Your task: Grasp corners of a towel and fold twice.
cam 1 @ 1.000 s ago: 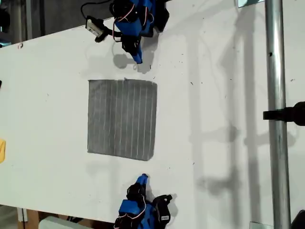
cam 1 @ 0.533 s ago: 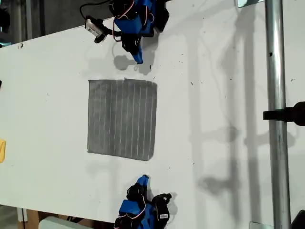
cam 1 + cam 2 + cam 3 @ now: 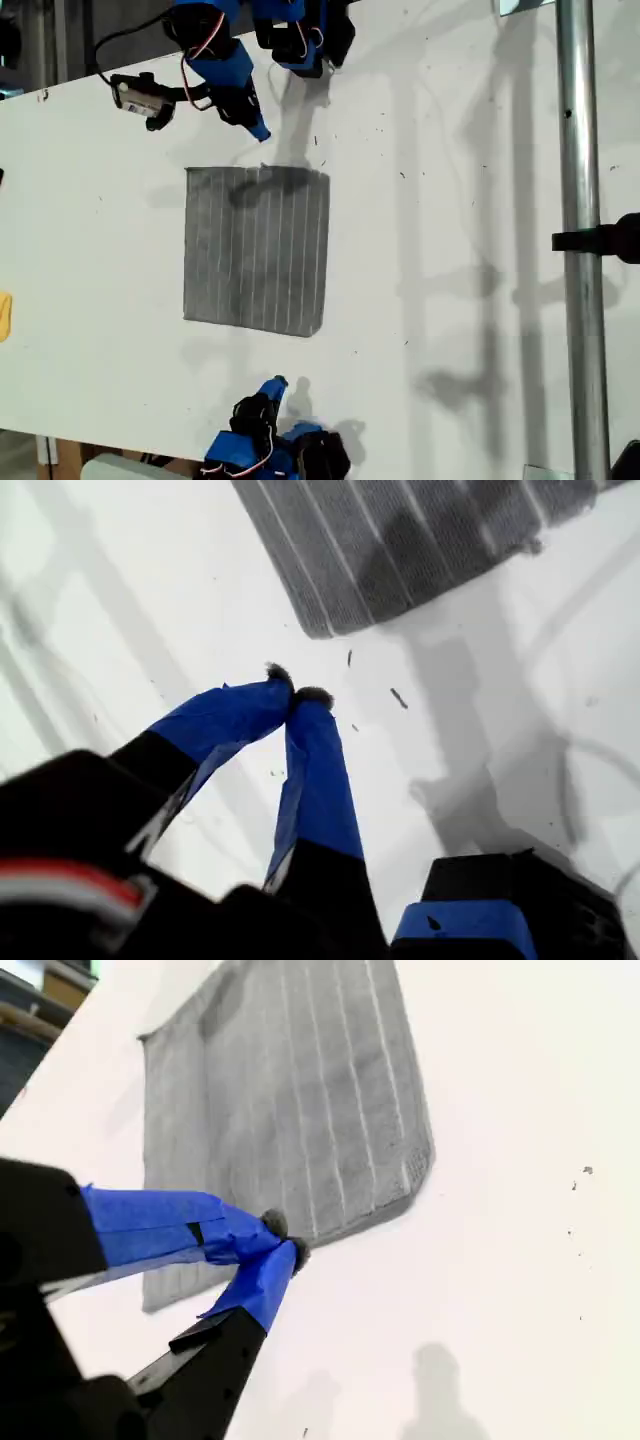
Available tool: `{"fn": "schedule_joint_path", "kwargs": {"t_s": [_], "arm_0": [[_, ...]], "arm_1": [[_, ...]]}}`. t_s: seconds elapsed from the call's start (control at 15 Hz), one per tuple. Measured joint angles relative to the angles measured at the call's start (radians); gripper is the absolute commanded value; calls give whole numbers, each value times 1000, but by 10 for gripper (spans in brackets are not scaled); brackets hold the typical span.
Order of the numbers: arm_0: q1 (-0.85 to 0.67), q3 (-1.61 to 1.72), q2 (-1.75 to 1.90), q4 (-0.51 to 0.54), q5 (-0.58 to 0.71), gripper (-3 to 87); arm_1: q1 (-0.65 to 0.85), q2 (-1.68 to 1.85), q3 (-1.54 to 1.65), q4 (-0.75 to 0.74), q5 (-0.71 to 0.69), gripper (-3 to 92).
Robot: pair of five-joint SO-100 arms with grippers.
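thin grey pale-striped square towel [image 3: 257, 250] flat mid-table [image 3: 450, 200] | my first gripper [image 3: 296, 694] fingers pinched empty, above table near a towel corner | my second gripper [image 3: 280, 1240] clenched empty over towel edge

Both arms are blue plastic with black motor blocks and thin red, white and black wires. The first gripper [image 3: 295, 695] and second gripper [image 3: 280, 1240] have black fingers wrapped in blue tape with dark, fuzzy tips.
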Motion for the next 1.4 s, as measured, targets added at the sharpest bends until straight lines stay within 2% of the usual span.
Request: {"fn": "schedule_joint_path", "kwargs": {"t_s": [0.13, 0.33, 0.4, 0.47, 0.53, 0.73, 1.0, 1.27, 1.4], "arm_0": [[12, -229, -166, 115, 110, -29], [28, -422, -302, 161, 235, -27], [28, -437, -322, 161, 265, -15], [28, -439, -337, 161, 293, 118], [28, -439, -354, 163, 314, 222], [46, -439, -403, 166, 371, 329], [61, -439, -423, 166, 437, 346], [77, -439, -423, 166, 443, 335], [75, -436, -423, 166, 437, 330]], "arm_1": [[-40, -209, -261, 60, -129, -2], [-104, -374, -422, 67, -196, -2], [-120, -391, -430, 69, -202, 127], [-132, -413, -439, 81, -218, 391], [-144, -430, -448, 101, -241, 422], [-160, -440, -448, 106, -325, 448], [-109, -454, -364, 86, -337, 469], [-101, -497, -109, -98, -322, 476], [-87, -523, 63, -265, -324, 473]]}}
